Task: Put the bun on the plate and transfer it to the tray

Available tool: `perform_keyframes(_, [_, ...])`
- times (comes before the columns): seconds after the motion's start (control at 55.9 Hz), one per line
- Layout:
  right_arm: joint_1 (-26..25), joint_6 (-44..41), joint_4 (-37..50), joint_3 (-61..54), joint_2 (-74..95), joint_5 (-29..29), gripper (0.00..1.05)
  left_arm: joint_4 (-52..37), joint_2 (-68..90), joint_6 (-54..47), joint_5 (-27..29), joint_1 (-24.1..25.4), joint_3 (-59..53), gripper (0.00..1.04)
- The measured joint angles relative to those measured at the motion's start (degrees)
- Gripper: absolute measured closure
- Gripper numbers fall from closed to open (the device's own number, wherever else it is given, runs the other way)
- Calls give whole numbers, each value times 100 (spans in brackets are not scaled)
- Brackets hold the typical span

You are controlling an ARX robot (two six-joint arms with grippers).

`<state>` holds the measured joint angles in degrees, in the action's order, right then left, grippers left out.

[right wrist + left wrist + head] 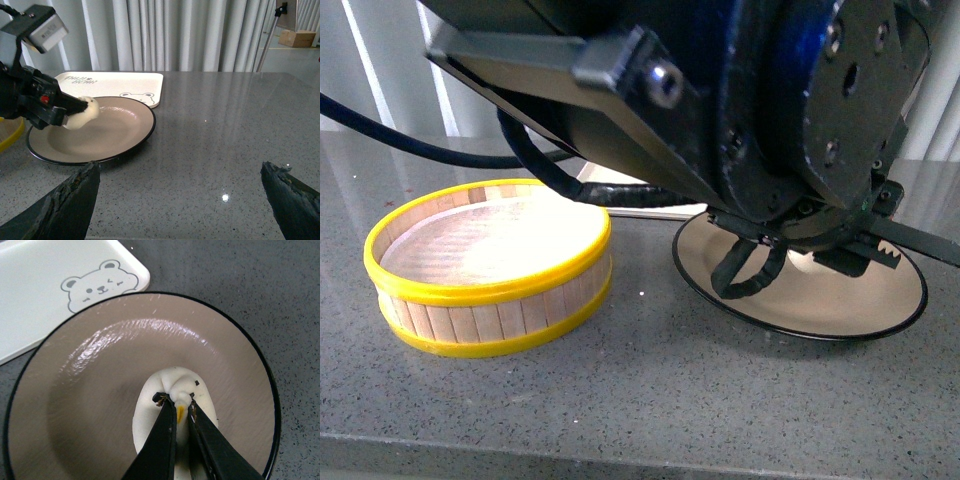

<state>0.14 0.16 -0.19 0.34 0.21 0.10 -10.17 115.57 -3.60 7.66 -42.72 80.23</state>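
The white pleated bun [150,407] is pinched at its top between the closed fingers of my left gripper [177,402]. It hangs low over the middle of the grey-beige, black-rimmed plate [100,390]; I cannot tell whether it touches. The right wrist view shows the bun [82,115] in the left gripper [80,106] over the plate [120,135], with the cream bear-face tray [115,82] just behind. My right gripper [182,195] is open and empty over bare table, well right of the plate. In the front view the left arm [770,120] hides the bun above the plate [840,300].
A round wooden steamer basket with yellow rims [490,270] stands empty left of the plate. The tray's bear corner [97,285] lies right beside the plate's rim. The grey speckled table [225,125] stretches to the right. Curtains hang behind it.
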Motion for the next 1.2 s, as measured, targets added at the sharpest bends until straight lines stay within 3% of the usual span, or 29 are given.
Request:
perform_keyframes(1.091, [0, 0, 0, 0, 0, 0, 8, 319, 1097, -66, 468, 24, 1110, 101])
perform_keyframes(1.198, [0, 0, 2, 0, 0, 0, 8, 343, 1110, -66, 485, 35, 1119, 88])
